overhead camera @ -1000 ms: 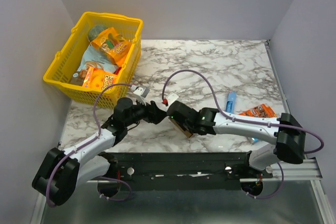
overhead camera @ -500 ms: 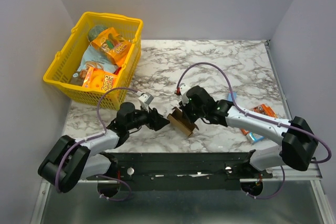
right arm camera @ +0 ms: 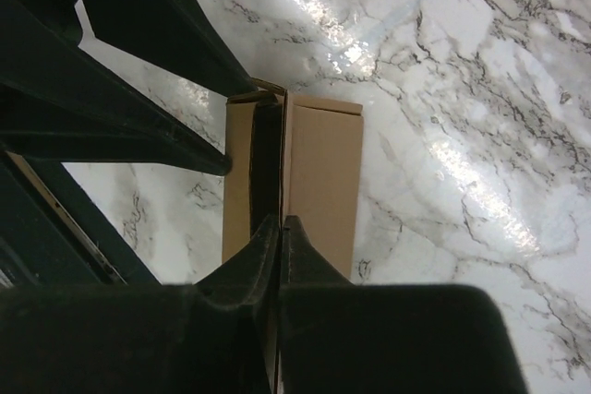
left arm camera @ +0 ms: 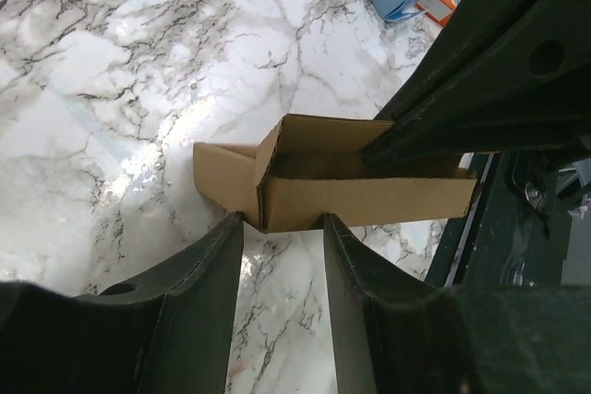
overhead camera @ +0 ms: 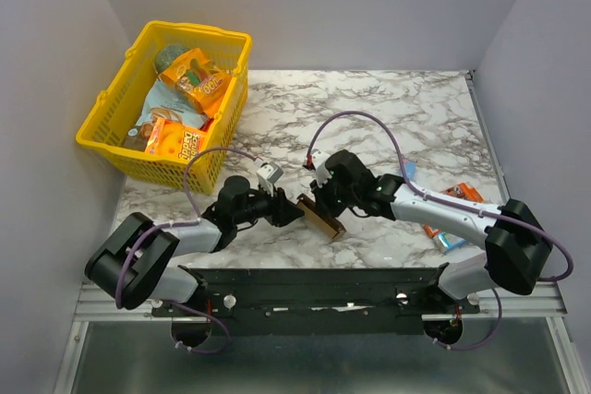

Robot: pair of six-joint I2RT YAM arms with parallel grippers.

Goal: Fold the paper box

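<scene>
Top view: the box is held up above the desk near its front edge, between the left gripper and the right gripper.

Left wrist: the left gripper is standing spread, straddling the box's near corner. Squeezing there is risking a crushed corner.

Right wrist: the right gripper is pinching a box wall. A hard pull is risking a tear, and a slip could let the fold spring open.

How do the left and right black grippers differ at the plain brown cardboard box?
The black left gripper stands open, straddling one end of the plain brown cardboard box; the black right gripper is pinched shut on one thin wall of it. In the top view the left gripper reaches it from the left, the right gripper from the right. Both meet at the same box.
</scene>
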